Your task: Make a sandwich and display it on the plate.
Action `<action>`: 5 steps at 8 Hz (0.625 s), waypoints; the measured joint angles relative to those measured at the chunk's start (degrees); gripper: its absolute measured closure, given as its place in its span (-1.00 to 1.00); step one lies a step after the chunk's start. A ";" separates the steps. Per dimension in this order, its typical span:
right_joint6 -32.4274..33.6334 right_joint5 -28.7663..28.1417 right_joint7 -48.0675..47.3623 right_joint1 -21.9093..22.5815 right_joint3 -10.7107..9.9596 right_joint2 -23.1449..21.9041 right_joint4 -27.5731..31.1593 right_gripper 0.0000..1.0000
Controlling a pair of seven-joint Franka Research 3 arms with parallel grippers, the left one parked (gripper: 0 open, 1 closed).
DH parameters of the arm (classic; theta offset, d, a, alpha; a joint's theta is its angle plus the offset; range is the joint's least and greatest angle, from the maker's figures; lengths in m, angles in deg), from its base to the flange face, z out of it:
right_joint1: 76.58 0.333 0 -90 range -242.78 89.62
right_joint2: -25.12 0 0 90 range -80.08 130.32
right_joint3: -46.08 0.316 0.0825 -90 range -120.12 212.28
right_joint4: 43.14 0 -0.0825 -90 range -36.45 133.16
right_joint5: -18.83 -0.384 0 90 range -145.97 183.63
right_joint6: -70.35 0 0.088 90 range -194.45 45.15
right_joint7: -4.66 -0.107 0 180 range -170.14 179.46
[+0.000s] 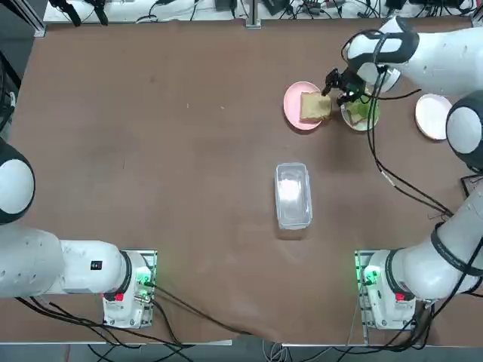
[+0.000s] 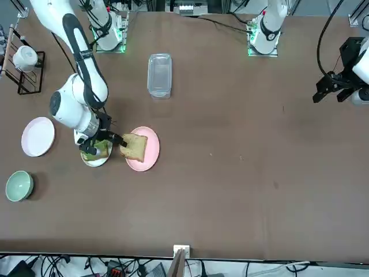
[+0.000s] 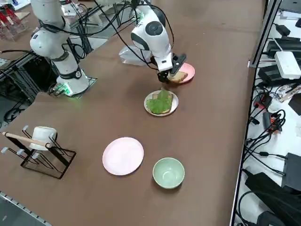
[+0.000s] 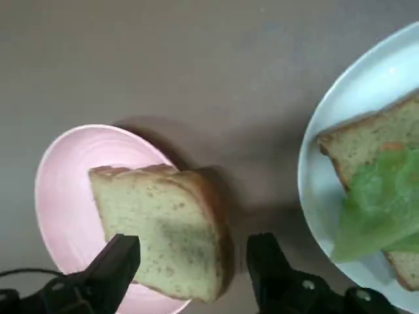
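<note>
Right gripper (image 4: 193, 261), fingers spread, straddles the bread (image 4: 163, 229) on the pink plate (image 4: 65, 196). Lettuce (image 4: 383, 203) tops a slice on the white plate (image 4: 321, 190) beside it

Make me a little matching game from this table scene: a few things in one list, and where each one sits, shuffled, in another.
Things:
1. loose bread slice
2. lettuce
3. green bowl
4. right pincer

Places:
A. on bread on the white plate
B. open, astride the edge of the loose bread slice
C. on the pink plate
D. straight on the table, beside an empty pink plate

Pairs: 1-C, 2-A, 3-D, 4-B
</note>
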 joint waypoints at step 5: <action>-0.37 -0.20 0.00 0.00 0.00 1.26 -0.05 -0.94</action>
